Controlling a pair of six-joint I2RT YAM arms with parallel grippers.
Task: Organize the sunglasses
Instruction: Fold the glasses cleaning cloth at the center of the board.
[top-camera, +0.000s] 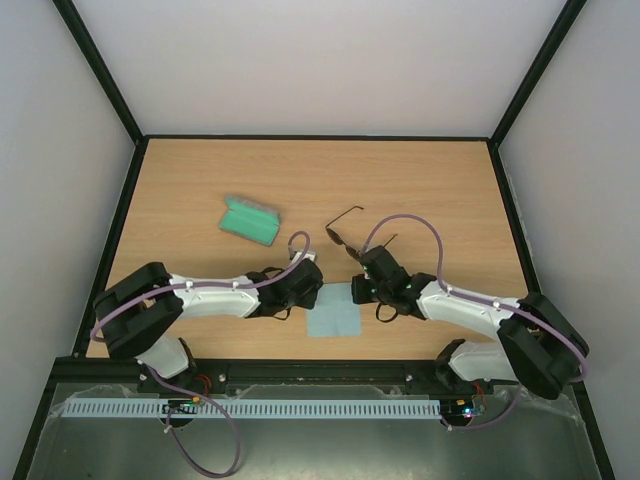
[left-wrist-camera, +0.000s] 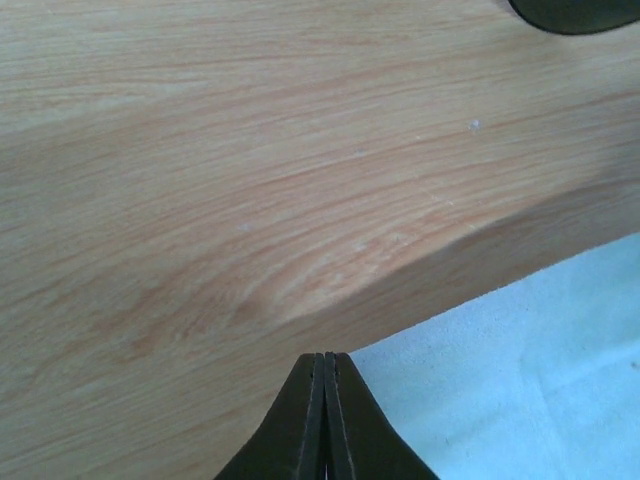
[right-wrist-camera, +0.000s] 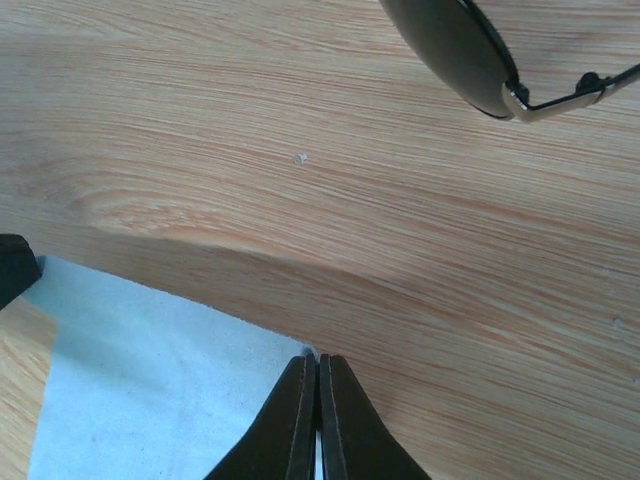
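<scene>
The sunglasses (top-camera: 347, 238), thin dark wire frame and dark lenses, lie on the wooden table just beyond my right gripper. One lens shows at the top of the right wrist view (right-wrist-camera: 450, 45) and a lens edge in the left wrist view (left-wrist-camera: 575, 12). A light blue cloth (top-camera: 335, 318) lies between my two grippers. My left gripper (top-camera: 316, 290) (left-wrist-camera: 326, 358) is shut at the cloth's (left-wrist-camera: 520, 380) far left corner. My right gripper (top-camera: 357, 290) (right-wrist-camera: 318, 360) is shut at the cloth's (right-wrist-camera: 150, 390) far right corner. Each seems to pinch its corner.
The grey case (top-camera: 248, 220) lies open, green lining up, at the left middle of the table (top-camera: 440, 190). Black frame rails and white walls bound the table on three sides.
</scene>
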